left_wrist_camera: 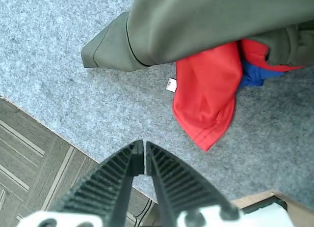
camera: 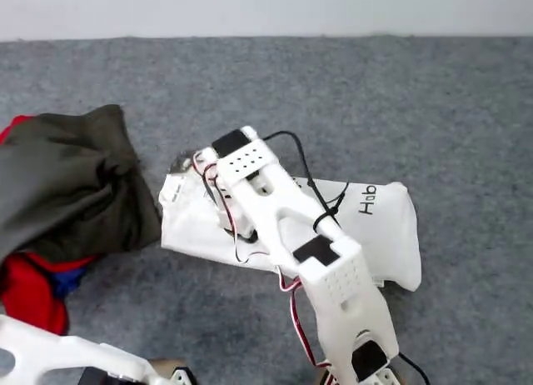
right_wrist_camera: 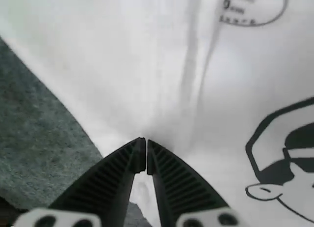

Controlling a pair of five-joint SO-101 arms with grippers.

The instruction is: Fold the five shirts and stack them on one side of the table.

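1. At the far left of the grey mat (camera: 433,93) lies a loose heap. An olive shirt (camera: 75,181) is slumped over a red shirt (camera: 33,297), and a sliver of blue shirt (left_wrist_camera: 255,73) pokes out between them. None of the three is folded yet.
2. The left gripper (left_wrist_camera: 145,151) hangs near that heap, over the mat's edge. Its fingers are pressed together on nothing.
3. In the middle, just beside the heap, the white shirt (camera: 383,227) lies spread and partly flattened with its print showing.
4. The right arm (camera: 325,264) stretches across the white shirt. The right gripper (right_wrist_camera: 145,144) is down on the cloth close to one edge, fingers closed. A crease runs away from the tips, so it looks to be nipping a thin ridge of fabric, though from where I stand I can't swear cloth is really between them.
5. The step in hand, I'd say, is putting a fold into the white shirt.
   - Carry the held edge low and straight across so the layer lands flat rather than bunched.
   - Pull gently, because a hard tug would likely drag the whole shirt over the mat towards the heap.
   - Let go only once the edges line up.
   - The idle left gripper could pin the far side to stop it sliding.
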